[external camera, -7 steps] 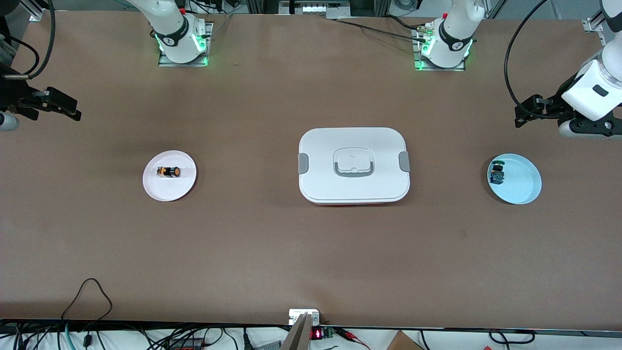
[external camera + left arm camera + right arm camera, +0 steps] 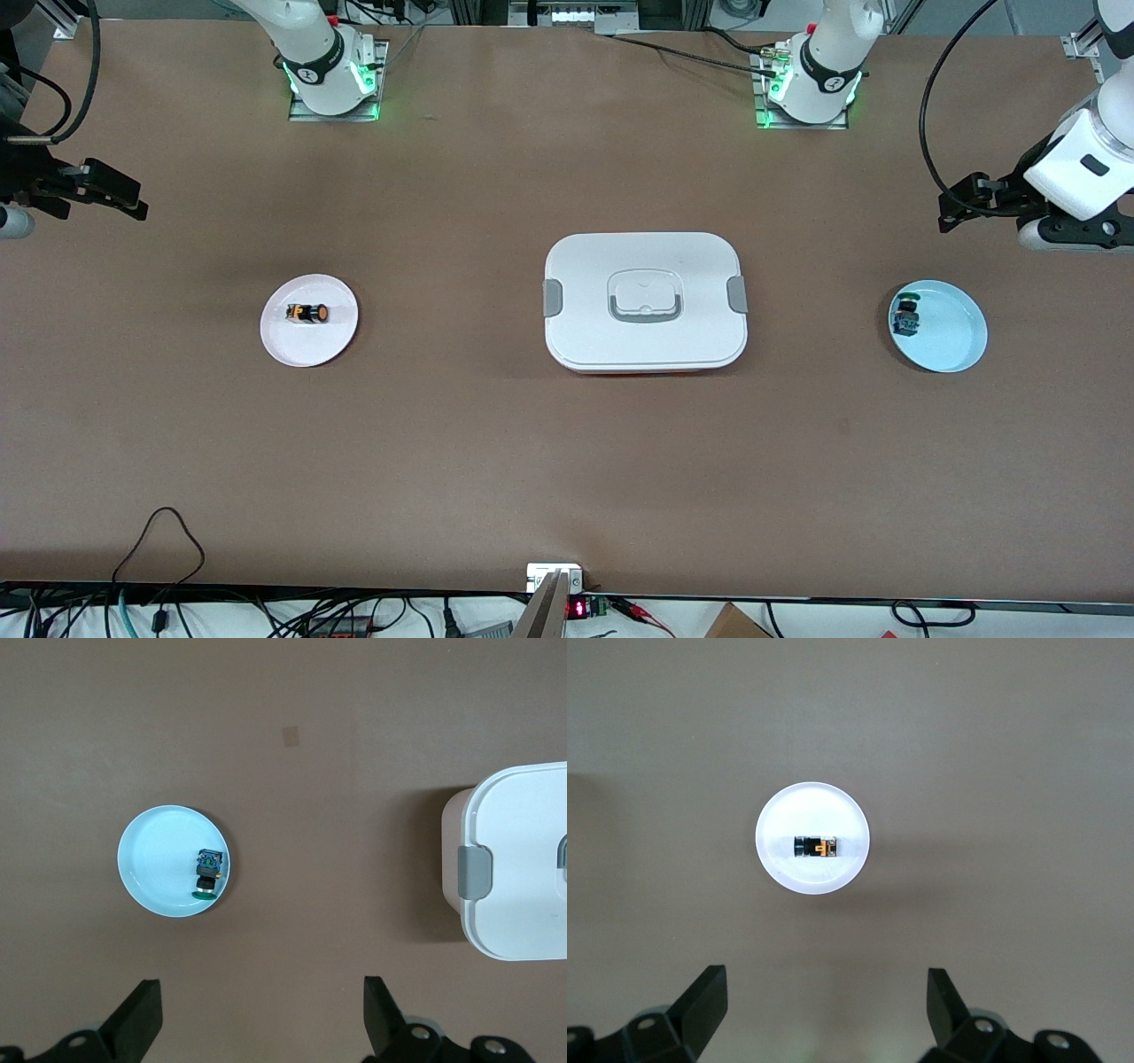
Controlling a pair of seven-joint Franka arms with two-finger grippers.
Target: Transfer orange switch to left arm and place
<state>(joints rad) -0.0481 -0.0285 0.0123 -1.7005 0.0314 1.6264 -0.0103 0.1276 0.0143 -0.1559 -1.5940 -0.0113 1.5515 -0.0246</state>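
Brown desk (image 2: 567, 461) holds the box (image 2: 645, 301) in its middle. Toward the right arm's end from the box, the orange switch (image 2: 307, 313) lies on a white plate (image 2: 309, 346). Up high, the right claw (image 2: 824, 1010) and left claw (image 2: 261, 1023) are both spread wide, holding nothing.

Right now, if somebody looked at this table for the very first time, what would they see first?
Probably the big white box in the middle of the table. Next come two small plates: a white plate holding the orange switch toward the right arm's end, and a light blue plate holding a green-topped switch toward the left arm's end. The left gripper and right gripper wait open, high above the table's ends.
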